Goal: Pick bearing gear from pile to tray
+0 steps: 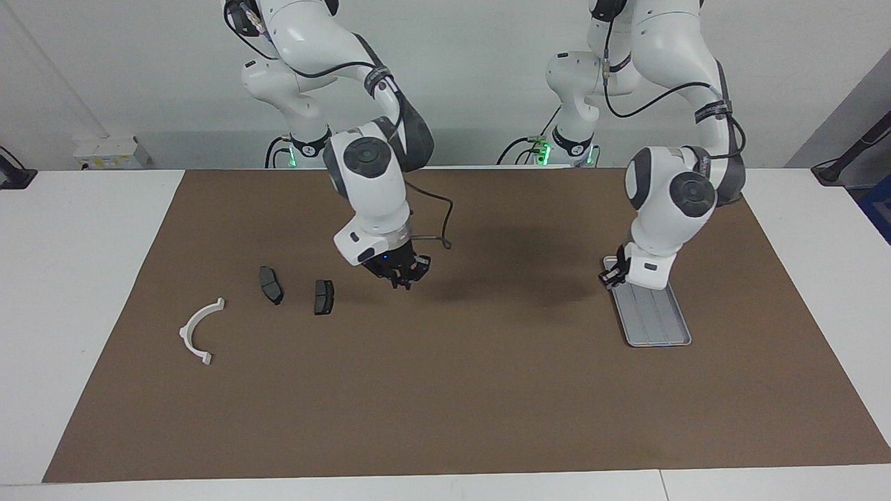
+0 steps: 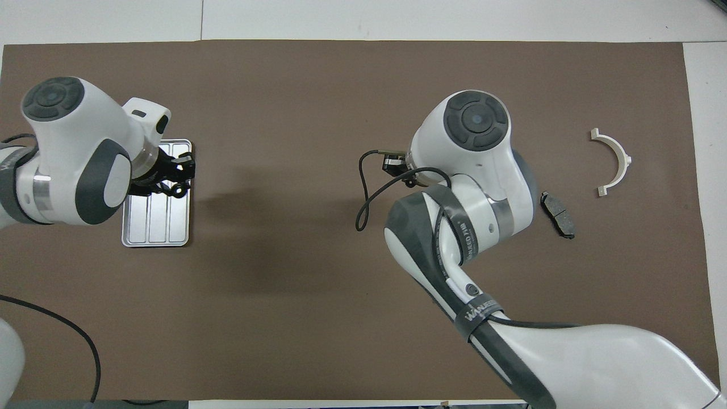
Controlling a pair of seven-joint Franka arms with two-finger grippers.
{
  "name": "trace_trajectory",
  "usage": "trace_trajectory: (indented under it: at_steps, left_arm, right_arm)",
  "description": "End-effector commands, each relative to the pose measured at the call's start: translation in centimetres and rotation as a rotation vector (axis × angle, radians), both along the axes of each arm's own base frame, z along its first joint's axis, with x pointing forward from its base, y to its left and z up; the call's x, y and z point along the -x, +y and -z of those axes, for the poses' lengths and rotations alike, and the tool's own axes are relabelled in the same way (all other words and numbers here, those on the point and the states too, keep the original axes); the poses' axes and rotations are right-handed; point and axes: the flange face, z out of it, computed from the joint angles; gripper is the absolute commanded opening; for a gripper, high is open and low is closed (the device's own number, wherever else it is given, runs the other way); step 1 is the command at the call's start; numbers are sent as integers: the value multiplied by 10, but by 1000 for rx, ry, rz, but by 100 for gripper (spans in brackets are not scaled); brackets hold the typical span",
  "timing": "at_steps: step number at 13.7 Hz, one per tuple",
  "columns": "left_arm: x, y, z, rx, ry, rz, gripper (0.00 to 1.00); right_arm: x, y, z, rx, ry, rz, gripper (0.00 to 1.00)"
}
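The silver tray [image 1: 654, 320] [image 2: 154, 227] lies toward the left arm's end of the table. My left gripper [image 1: 612, 276] [image 2: 177, 173] hangs over its rim on the side facing the table's middle. The pile lies toward the right arm's end: a white semicircular bracket [image 1: 198, 330] [image 2: 616, 162] and two dark brake-pad plates [image 1: 270, 285] [image 1: 324, 297], one of them [image 2: 558, 214] showing from overhead. My right gripper [image 1: 402, 277] is partly open over bare mat beside the pile, nothing visible in it. No bearing gear shows in either view.
A brown mat [image 1: 445, 403] covers most of the white table. The right arm's forearm [image 2: 454, 187] spans the overhead view and hides one plate. A cable loop [image 2: 363, 187] hangs from its wrist.
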Motion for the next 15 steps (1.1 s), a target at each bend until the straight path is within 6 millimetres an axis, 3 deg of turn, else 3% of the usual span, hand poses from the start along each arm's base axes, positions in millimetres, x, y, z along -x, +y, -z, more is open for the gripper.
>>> trace_trajectory:
  at_steps: [1, 3, 5, 6, 8, 15]
  left_arm:
    - [9, 41, 2, 14, -31, 69, 0]
    - [21, 46, 19, 16, -78, 59, 0]
    - [36, 47, 36, 17, -102, 59, 0]
    - [41, 47, 40, 17, -102, 56, 0]
    - [45, 47, 41, 17, -95, 56, 0]
    - [64, 48, 61, 19, -130, 58, 0]
  right_arm:
    - [40, 48, 8, -11, -11, 44, 0]
    - [54, 82, 18, -25, -20, 67, 0]
    - [66, 108, 40, -27, -26, 51, 0]
    - [64, 110, 55, -27, -28, 51, 0]
    - [55, 102, 71, -11, -38, 43, 0]
    - [38, 82, 87, -10, -53, 14, 0]
